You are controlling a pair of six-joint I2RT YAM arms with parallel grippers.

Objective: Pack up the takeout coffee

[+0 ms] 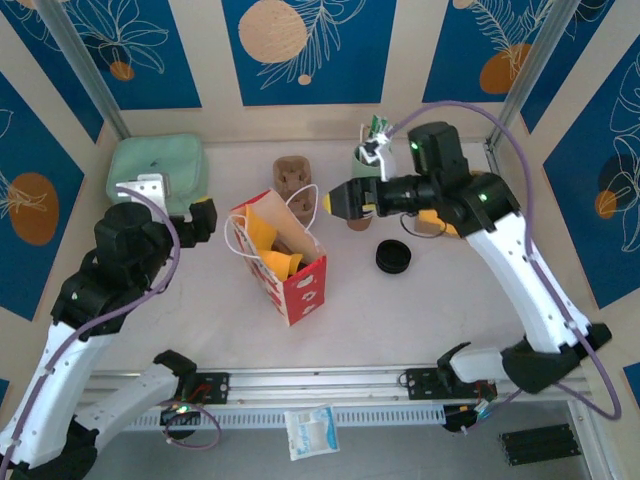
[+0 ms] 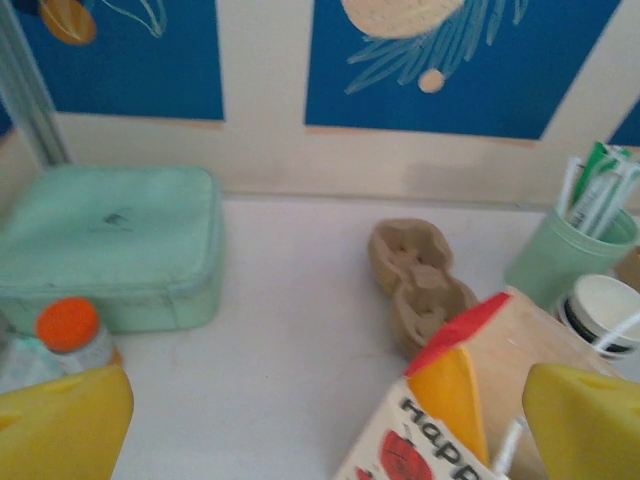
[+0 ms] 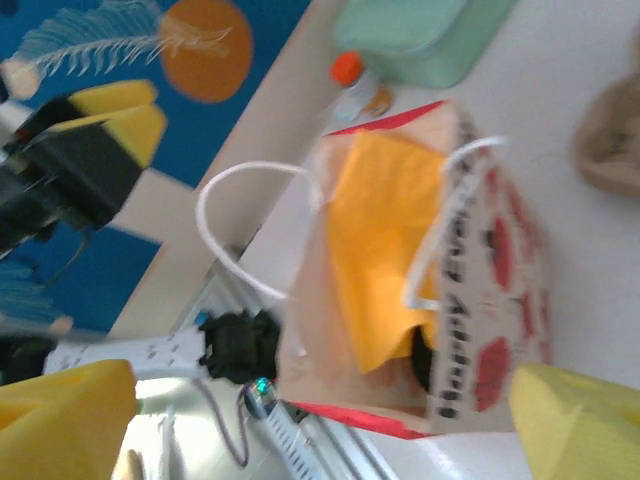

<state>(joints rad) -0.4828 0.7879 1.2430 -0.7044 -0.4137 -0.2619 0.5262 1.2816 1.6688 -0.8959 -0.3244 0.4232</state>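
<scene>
- My right pincer [image 3: 325, 395] gapes wide and holds nothing, facing the paper bag's [image 3: 500, 300] mouth.
- The takeout coffee [image 3: 424, 362] sits low inside that bag, only its dark lid showing.
- My left pincer [image 2: 320, 430] is wide open and empty.

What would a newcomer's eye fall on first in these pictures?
First, the red and white paper bag with white handles, standing open at the centre of the table with yellow paper inside. Next, the right tool, open and yellow-tipped, close by the bag's right side. A mint-green soft pouch lies at the far left corner.
</scene>
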